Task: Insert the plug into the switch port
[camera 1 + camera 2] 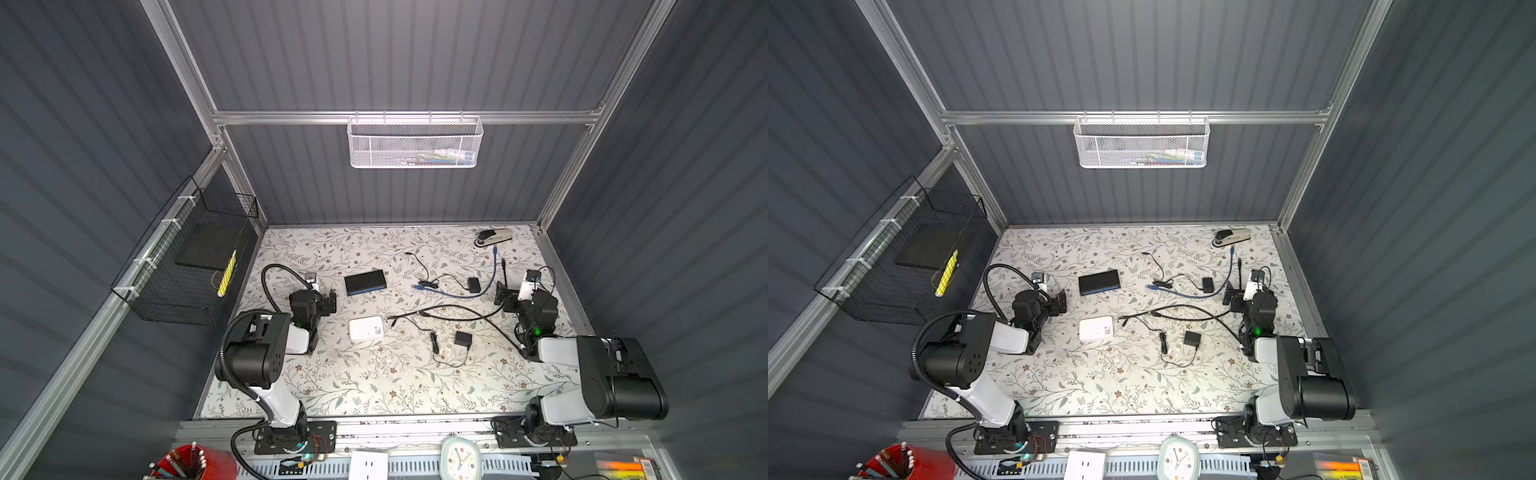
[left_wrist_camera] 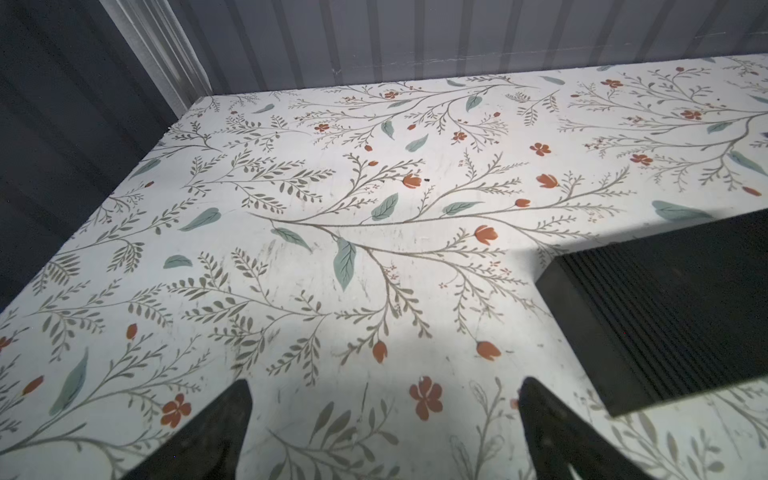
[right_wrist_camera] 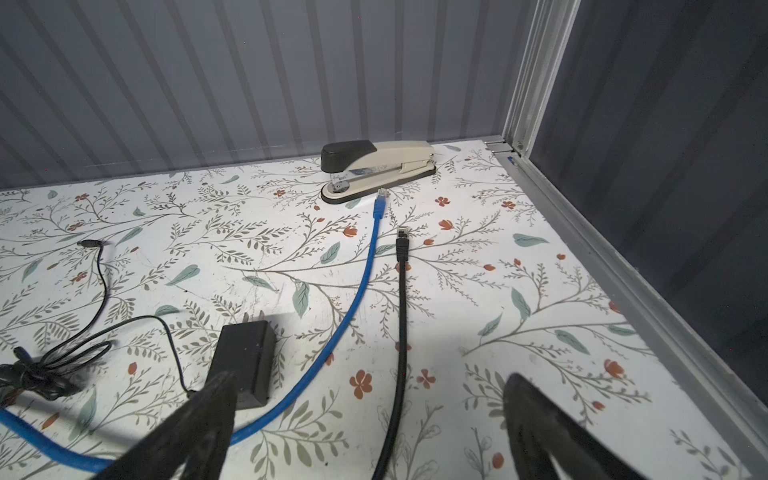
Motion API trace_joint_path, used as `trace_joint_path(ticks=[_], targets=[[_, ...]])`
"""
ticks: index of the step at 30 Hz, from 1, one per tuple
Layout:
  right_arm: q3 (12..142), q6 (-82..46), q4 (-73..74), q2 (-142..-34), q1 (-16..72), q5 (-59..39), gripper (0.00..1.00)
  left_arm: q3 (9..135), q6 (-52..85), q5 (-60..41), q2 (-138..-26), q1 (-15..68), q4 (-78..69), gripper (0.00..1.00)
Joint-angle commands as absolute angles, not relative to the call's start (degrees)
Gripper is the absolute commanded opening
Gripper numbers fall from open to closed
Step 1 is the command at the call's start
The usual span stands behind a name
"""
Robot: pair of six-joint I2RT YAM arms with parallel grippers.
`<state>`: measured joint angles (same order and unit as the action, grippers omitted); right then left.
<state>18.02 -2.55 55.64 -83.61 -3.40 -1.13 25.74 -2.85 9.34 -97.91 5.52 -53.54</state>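
Note:
The switch (image 1: 365,281) (image 1: 1099,281) is a flat black box with a blue front, lying left of centre on the floral table; its ribbed top (image 2: 665,316) shows beside my left gripper (image 2: 385,382) (image 1: 330,300), which is open and empty just left of it. A blue network cable ends in a clear plug (image 3: 380,195) (image 1: 494,249) near the stapler. Beside it, a black cable ends in a black plug (image 3: 402,237) (image 1: 503,262). My right gripper (image 3: 370,376) (image 1: 500,293) hangs open, and the black cable runs below between its fingers.
A black power adapter (image 3: 245,361) (image 1: 473,284) with thin tangled wire lies by the right gripper. Another adapter (image 1: 462,338) and a white box (image 1: 365,329) lie mid-table. A stapler (image 3: 378,166) stands at the back right. A black wire basket (image 1: 187,257) hangs on the left wall.

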Motion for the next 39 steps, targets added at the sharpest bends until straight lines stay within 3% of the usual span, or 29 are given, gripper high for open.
trace_joint_path(ticks=[1, 36, 39], targets=[[18.8, -2.6, 55.6, -83.6, -3.7, -1.4, 0.99, 26.5, -3.1, 9.0, -98.3, 5.0, -53.2, 1.00], [18.1, -2.9, 56.9, -82.3, -3.6, -0.6, 0.99, 27.3, -1.3, 10.5, -97.4, 3.8, -52.0, 1.00], [17.7, -3.5, 46.2, -69.0, -3.3, 0.7, 0.99, 35.6, -0.9, 14.1, -89.6, 3.9, -28.4, 1.00]])
